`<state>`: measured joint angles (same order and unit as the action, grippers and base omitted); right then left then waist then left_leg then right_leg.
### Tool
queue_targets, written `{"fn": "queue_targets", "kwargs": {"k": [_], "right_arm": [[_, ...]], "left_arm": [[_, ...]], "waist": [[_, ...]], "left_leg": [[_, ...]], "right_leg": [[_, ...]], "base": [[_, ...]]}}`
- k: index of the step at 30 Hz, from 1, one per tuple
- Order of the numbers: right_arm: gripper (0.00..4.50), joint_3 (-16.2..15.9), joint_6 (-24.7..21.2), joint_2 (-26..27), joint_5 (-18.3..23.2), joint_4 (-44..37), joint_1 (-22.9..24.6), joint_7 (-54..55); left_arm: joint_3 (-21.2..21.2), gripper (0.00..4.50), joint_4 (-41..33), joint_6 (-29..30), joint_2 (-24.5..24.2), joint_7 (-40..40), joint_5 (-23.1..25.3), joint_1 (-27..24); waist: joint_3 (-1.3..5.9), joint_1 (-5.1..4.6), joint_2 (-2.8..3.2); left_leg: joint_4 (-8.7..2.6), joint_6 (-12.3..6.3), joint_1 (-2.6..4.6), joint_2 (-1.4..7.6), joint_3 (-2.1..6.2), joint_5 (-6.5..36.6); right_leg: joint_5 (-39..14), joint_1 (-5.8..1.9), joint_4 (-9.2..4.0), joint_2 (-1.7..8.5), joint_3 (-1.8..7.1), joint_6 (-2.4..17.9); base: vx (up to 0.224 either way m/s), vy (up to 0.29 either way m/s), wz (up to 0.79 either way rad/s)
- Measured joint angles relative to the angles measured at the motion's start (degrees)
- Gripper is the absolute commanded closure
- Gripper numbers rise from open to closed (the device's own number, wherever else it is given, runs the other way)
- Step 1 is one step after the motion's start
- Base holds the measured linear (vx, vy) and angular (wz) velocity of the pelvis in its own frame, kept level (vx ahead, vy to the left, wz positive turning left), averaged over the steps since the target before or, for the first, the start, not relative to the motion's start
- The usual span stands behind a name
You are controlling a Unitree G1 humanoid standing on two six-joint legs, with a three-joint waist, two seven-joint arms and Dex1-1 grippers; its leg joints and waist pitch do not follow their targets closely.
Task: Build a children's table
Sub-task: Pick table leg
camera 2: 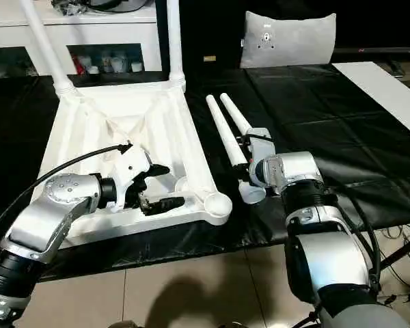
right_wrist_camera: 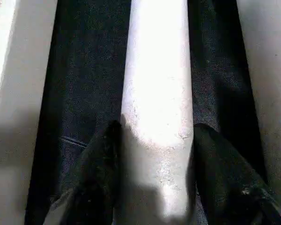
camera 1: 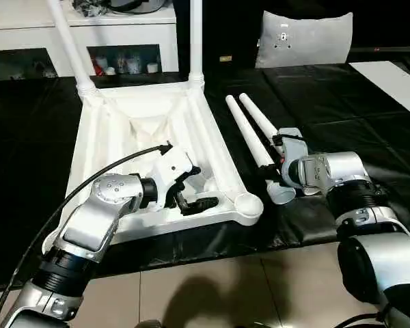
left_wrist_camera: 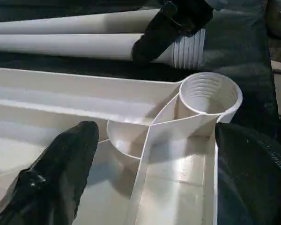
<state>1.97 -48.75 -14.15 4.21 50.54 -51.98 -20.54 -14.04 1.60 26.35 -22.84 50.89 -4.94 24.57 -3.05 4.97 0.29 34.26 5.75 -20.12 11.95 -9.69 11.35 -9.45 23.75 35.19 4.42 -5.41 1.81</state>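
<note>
The children's table top (camera 1: 123,116) lies upside down on the black work table. Two legs (camera 1: 72,48) (camera 1: 196,41) stand upright in its far corner sockets. My left gripper (camera 1: 198,190) hangs open over the ribbed underside, just inside the near right corner socket (left_wrist_camera: 208,96), with nothing held. Two loose legs lie side by side to the right of the top. My right gripper (camera 1: 273,164) is shut on the leg nearer the top (camera 1: 246,126), close to its threaded end. Its fingers (right_wrist_camera: 98,178) press both sides of the tube. The other loose leg (camera 1: 260,116) lies beside it.
A grey cushion (camera 1: 304,37) leans at the back of the work table. Behind the top stands a white shelf unit (camera 1: 123,34). A white board (camera 1: 396,78) lies at the far right. Tiled floor (camera 1: 225,287) shows below the table's near edge. A black cable (camera 1: 89,181) arcs over my left arm.
</note>
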Motion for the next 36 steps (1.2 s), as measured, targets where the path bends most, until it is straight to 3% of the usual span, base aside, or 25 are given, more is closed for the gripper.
{"fn": "queue_targets", "kwargs": {"k": [7, 12, 15, 19, 24, 29, 36], "right_arm": [[2.59, 2.97, 2.78, 0.19, 1.21, -3.27, 2.68, 2.46], [2.59, 6.87, 11.1, 1.22, 3.8, -9.03, 6.9, 3.31], [2.59, 9.67, 15.71, 2.46, 7.16, -14.62, 8.8, 1.03], [2.59, 12.42, 16.48, 3.59, 11.84, -19.77, 9.56, -3.0], [2.59, 13.22, 16.66, 6.62, 20.05, -25.86, 12.39, -12.46], [2.59, 14.23, 14.5, 7.17, 25.39, -29.59, 14.02, -16.69], [2.59, 13.77, 11.64, 7.51, 28.51, -32.25, 15.48, -20.17]], "left_arm": [[0.12, 0.0, 1.88, -0.55, 2.13, -2.87, 0.09, 1.42], [2.31, 0.0, 4.66, -2.75, 5.47, -8.11, 0.26, 3.75], [3.5, 0.0, 6.54, -4.92, 7.09, -11.38, 0.77, 5.29], [5.71, 0.0, 8.49, -5.61, 10.38, -15.45, 0.28, 6.94], [13.62, 0.0, 10.85, -6.29, 18.59, -22.51, -6.69, 12.77], [20.7, 0.0, 11.03, -4.01, 22.7, -23.84, -16.25, 16.3], [23.28, 0.0, 10.77, 2.98, 27.09, -22.41, -25.24, 16.54]], "waist": [[-0.01, 0.01, 0.01], [-0.01, -0.08, 0.01], [-0.01, -0.24, 0.01], [-0.01, -0.03, 0.01], [-0.03, 0.26, -0.03], [-0.03, 0.32, -0.03], [-0.09, 0.69, -0.14]], "left_leg": [[0.01, 0.01, -0.04, -0.01, 0.01, -0.01], [0.0, 0.01, -0.27, -0.01, 0.0, -0.01], [0.0, -0.02, -0.32, 0.0, 0.0, 0.0], [0.02, -0.04, -0.32, 0.0, 0.0, -0.01], [0.1, -0.16, -0.42, 0.0, 0.02, 0.0], [0.1, -0.53, -0.42, -0.01, 0.02, -0.18], [0.1, -0.61, -0.48, 0.0, 0.03, -0.23]], "right_leg": [[0.01, 0.03, 0.01, 0.0, 0.0, 0.01], [0.02, 0.24, 0.0, 0.0, -0.01, 0.01], [0.02, 0.31, 0.0, -0.03, -0.01, 0.0], [0.02, 0.26, -0.03, -0.03, -0.01, 0.01], [0.03, 0.24, -0.06, 0.0, -0.03, 0.02], [0.03, 0.24, -0.08, 0.0, -0.04, 0.02], [0.03, 0.25, -0.14, 0.0, -0.09, 0.01]], "base": [[0.0, 0.0, 0.0], [0.0, 0.0, 0.0], [0.0, 0.0, 0.0], [0.0, 0.0, 0.0], [0.0, 0.0, 0.0], [0.0, 0.0, 0.0], [0.0, 0.0, 0.0]]}}
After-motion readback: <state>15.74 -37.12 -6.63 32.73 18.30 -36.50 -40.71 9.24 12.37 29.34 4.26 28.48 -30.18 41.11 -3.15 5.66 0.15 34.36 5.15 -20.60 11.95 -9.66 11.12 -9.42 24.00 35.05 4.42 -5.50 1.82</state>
